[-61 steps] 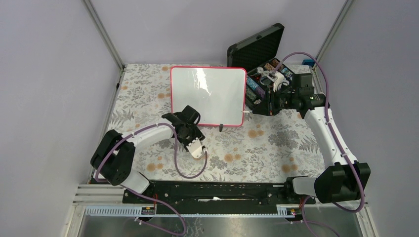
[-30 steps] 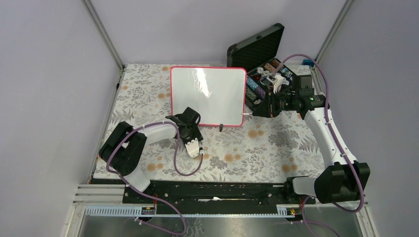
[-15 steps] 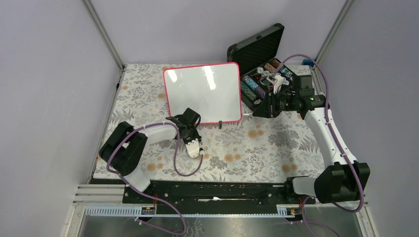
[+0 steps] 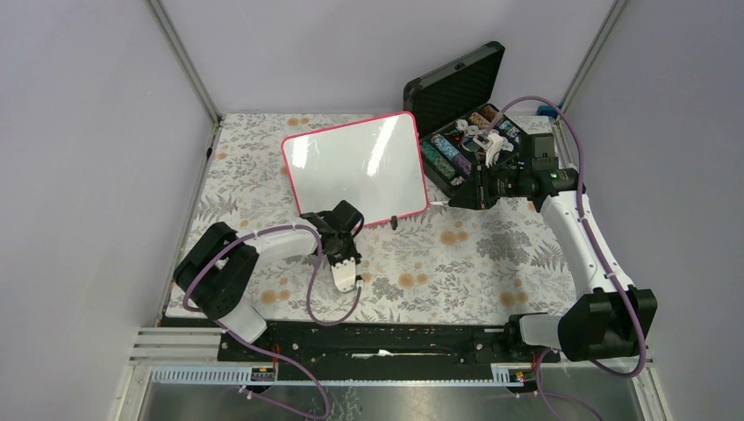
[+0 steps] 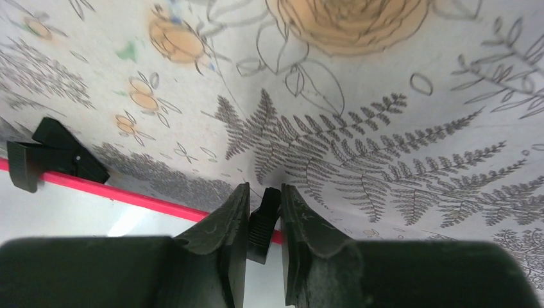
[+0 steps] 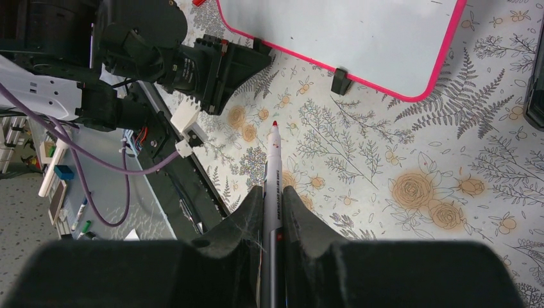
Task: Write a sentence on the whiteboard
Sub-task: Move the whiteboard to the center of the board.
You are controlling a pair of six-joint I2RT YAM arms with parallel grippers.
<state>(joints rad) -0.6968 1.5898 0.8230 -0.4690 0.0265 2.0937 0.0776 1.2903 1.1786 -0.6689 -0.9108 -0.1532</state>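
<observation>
Fingers (image 5: 221,224) of the left gripper (image 5: 259,192) pinch a black foot (image 5: 262,226) of the blank whiteboard (image 4: 351,167), askew at far centre, so positioning seems in hand; next the right gripper (image 6: 269,200), clamping the red-tipped marker (image 6: 274,160), must reach it.

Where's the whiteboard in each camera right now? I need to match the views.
Top external: whiteboard sits centre, tilted.
Left wrist: whiteboard lower left; left tool clamps one foot.
Right wrist: whiteboard along top, beyond the pen in the right tool.
Shared landmark: the free black foot, in all three.
</observation>
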